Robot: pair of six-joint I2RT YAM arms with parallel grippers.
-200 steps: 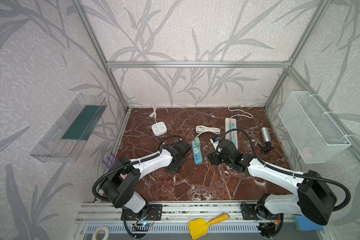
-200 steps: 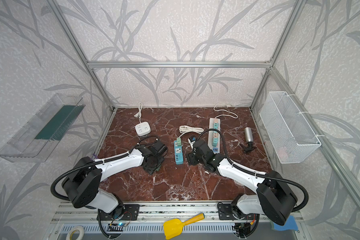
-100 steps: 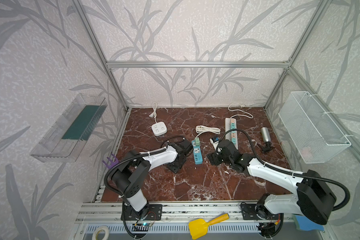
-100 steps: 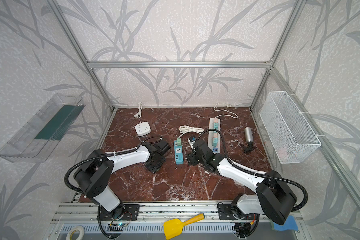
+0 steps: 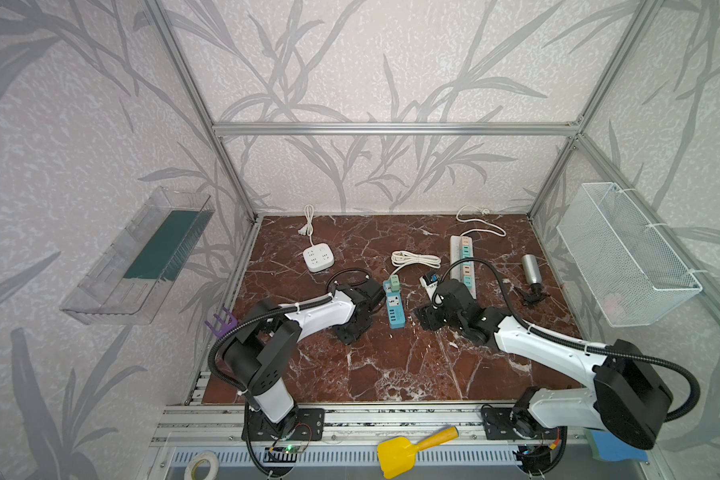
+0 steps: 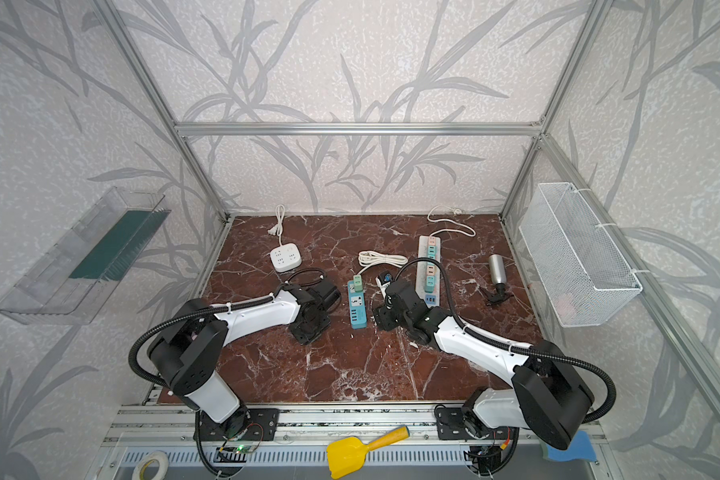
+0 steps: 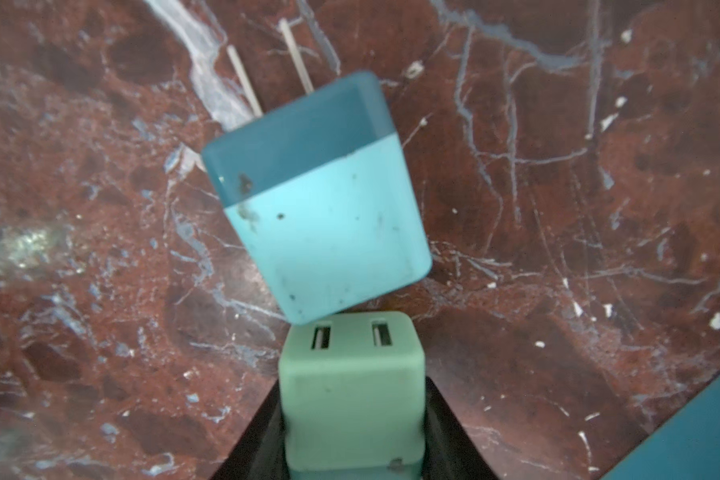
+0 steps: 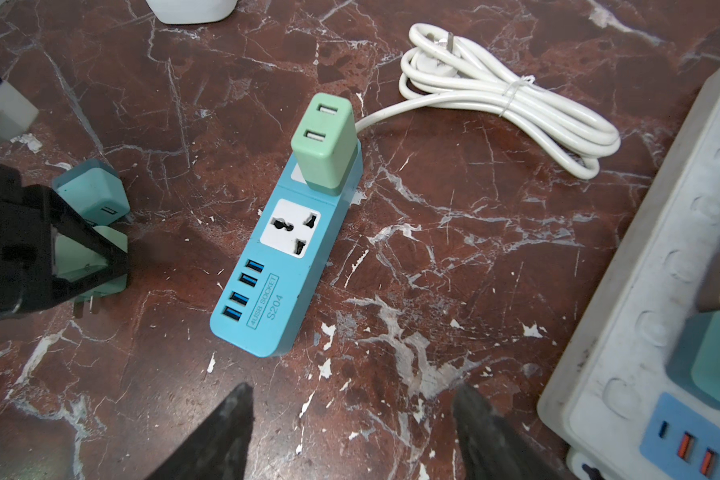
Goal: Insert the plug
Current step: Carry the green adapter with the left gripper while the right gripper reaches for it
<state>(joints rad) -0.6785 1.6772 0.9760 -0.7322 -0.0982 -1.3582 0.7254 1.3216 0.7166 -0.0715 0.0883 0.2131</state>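
One pale green plug (image 7: 350, 386) is clamped between the jaws of the left gripper (image 7: 352, 432), low in the left wrist view, with a teal plug (image 7: 321, 208) lying just beside it on the marble floor (image 7: 100, 249). On the blue power strip (image 8: 275, 291), at the centre of the right wrist view, the upper end is taken by a green charger (image 8: 327, 145) and the white socket (image 8: 290, 227) is seen free. The right gripper (image 8: 350, 415), at the lower edge, is spread and empty; carrying, aligning and pressing in are judged to be left.
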